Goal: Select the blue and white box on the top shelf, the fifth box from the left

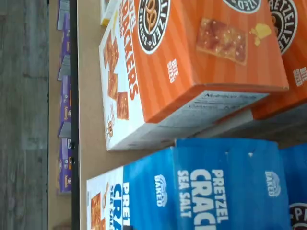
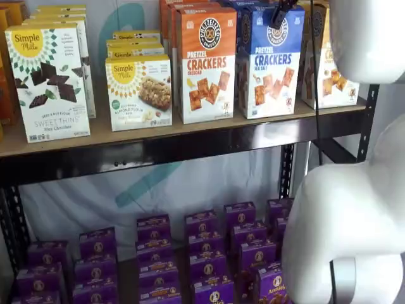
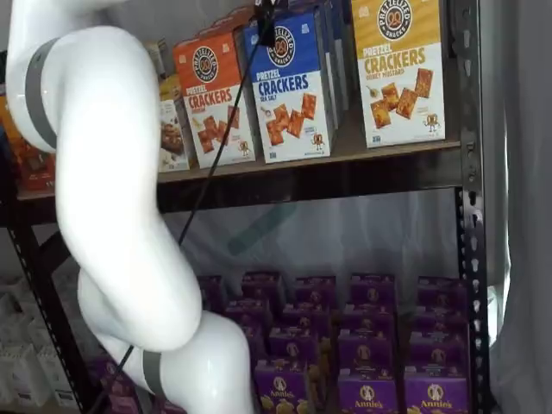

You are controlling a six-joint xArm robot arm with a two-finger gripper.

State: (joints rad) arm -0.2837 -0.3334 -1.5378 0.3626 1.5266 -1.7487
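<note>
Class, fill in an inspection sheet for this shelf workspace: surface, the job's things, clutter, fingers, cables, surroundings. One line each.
Surface: the top shelf is a light-brown board on a black front beam, holding rows of boxes.
Job's things: the blue and white box stands upright at the shelf front, between the orange Cheddar box and the yellow-and-white cracker box.
Clutter: Simple Mills boxes stand further along the shelf.
Fingers: a dark part of the gripper hangs in front of the blue box's top; open or shut cannot be told.
Cables: a black cable runs down past the shelf.
Surroundings: purple boxes fill the lower shelf.
</note>
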